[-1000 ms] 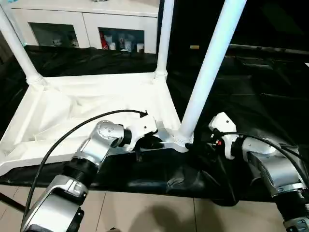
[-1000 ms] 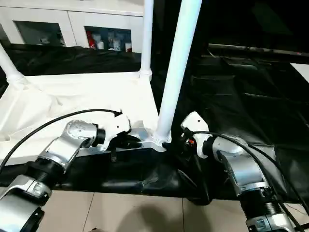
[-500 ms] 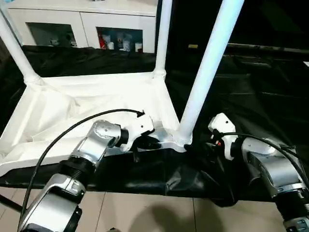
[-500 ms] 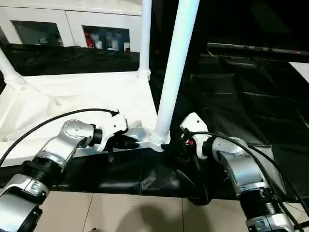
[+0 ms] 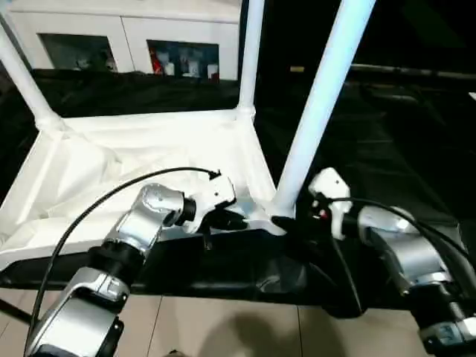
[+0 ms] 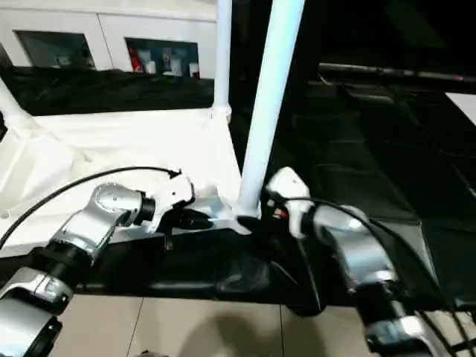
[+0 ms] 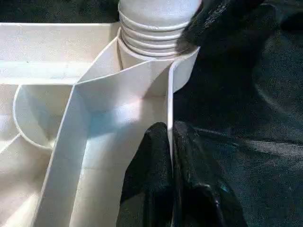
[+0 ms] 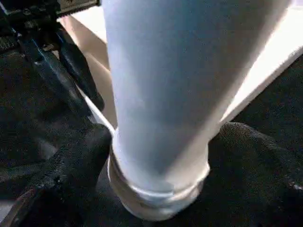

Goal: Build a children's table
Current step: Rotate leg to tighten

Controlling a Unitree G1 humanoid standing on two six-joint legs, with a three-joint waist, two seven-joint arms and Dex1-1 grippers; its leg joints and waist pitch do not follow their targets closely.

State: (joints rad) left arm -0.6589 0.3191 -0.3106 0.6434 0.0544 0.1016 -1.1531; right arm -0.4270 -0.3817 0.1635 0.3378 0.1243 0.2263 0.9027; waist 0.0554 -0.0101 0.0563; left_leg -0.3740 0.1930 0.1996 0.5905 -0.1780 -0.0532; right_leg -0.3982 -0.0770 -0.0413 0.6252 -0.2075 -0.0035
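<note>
the white children's table (image 5: 141,160) lay upside down, ribbed underside up, on black sheeting; three tubular legs stood at ten, twelve and three o'clock.

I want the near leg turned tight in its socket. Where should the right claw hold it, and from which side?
Low on the near leg, just above its threaded base, from the robot's right side: the round tube stands upright, and the left claw already pinches the tabletop's rim on the other side.
</note>
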